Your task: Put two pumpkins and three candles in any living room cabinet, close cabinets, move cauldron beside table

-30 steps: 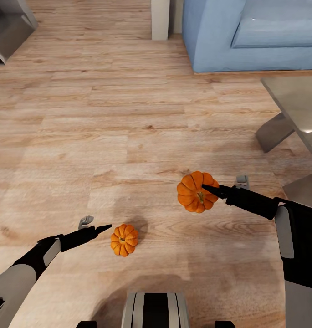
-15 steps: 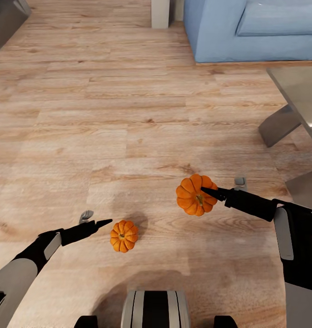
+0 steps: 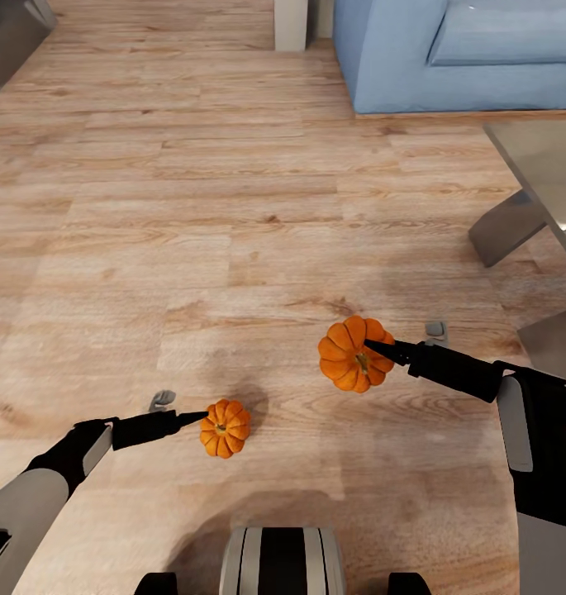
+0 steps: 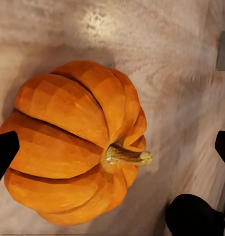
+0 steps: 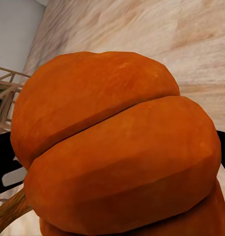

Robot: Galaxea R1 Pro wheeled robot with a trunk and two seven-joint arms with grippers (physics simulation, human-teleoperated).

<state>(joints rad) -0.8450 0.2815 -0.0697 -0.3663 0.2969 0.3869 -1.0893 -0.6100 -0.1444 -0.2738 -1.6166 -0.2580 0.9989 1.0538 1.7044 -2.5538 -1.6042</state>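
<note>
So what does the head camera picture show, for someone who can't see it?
Two orange pumpkins over a wooden floor: the right gripper holds one pumpkin up, and the left gripper reaches the smaller-looking pumpkin on the floor. A blue sofa sits behind.

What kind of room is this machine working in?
Most likely a living room: a blue sofa stands on a wooden plank floor, with a low grey table beside it.
</note>
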